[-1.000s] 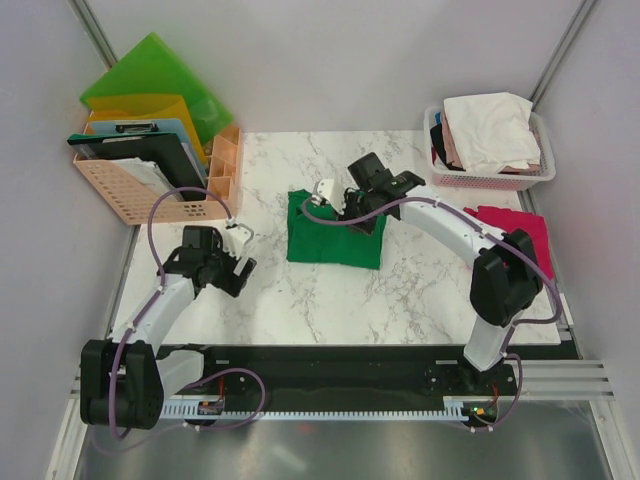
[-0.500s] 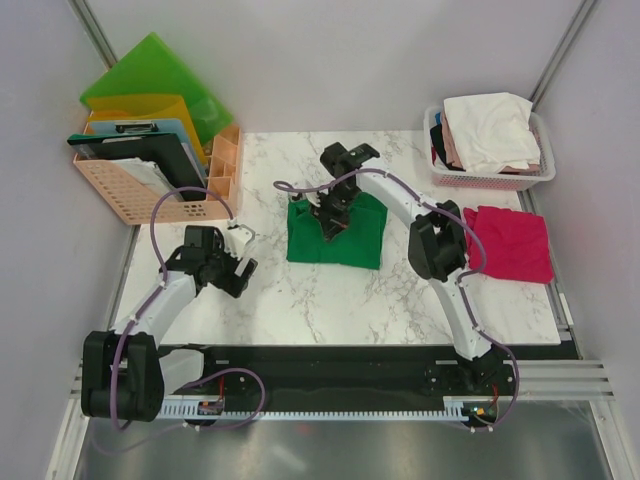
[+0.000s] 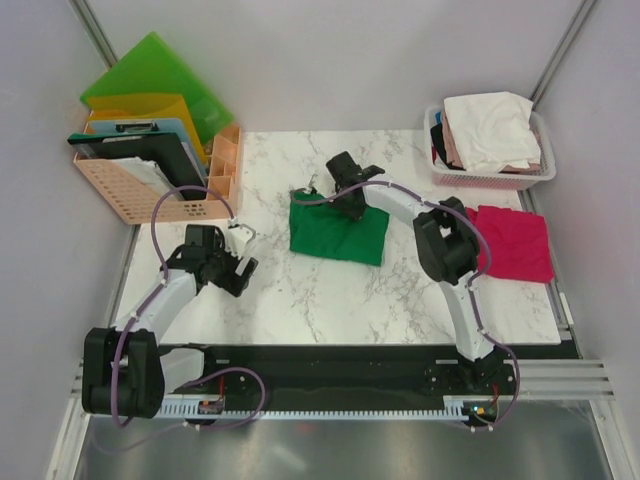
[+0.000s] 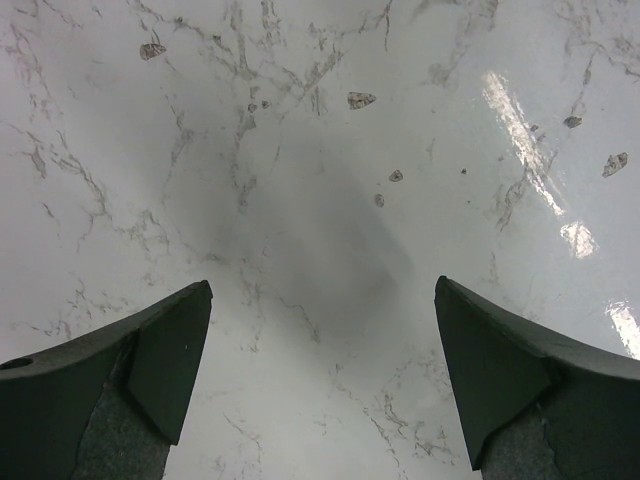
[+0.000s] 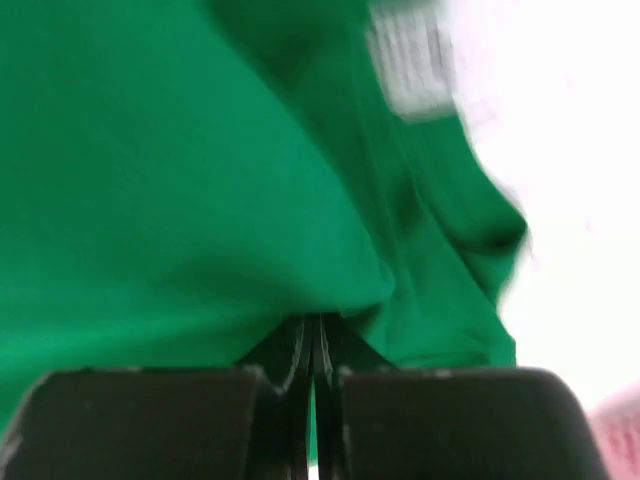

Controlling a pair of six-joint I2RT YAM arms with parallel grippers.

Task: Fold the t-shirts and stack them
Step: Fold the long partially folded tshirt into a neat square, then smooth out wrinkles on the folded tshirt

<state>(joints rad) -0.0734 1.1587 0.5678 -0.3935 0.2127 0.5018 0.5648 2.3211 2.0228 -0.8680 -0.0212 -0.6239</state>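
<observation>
The right gripper (image 5: 313, 325) is pinched tight, and green cloth gathers into its tips, so it appears to have a fold of the green tee (image 3: 335, 232) nipped between the jaws. A thin layer needs a full squeeze or it slips. The wrist view is blurred, but a pale tag (image 5: 410, 60) shows further up the cloth, which suggests the collar end lies near the grip. From above, the gripper sits at the tee's far edge, near the middle of the table (image 3: 330, 300). The arm reaches over from the right. A hold on the far edge suits pulling that edge toward the near side, or dragging the cloth flat.

The green tee is already a rough rectangle, slightly skewed, so I judge the fold to be partly done and being tidied.

The left gripper (image 4: 322, 283) is spread wide and empty above bare marble, well apart from the tee on the left side. It seems parked there to leave room.

The red tee (image 3: 510, 245) lies folded at the right edge, likely the base of the stack. Just behind it, the basket (image 3: 480, 180) holds a white tee (image 3: 490, 130) on top of others waiting their turn.
</observation>
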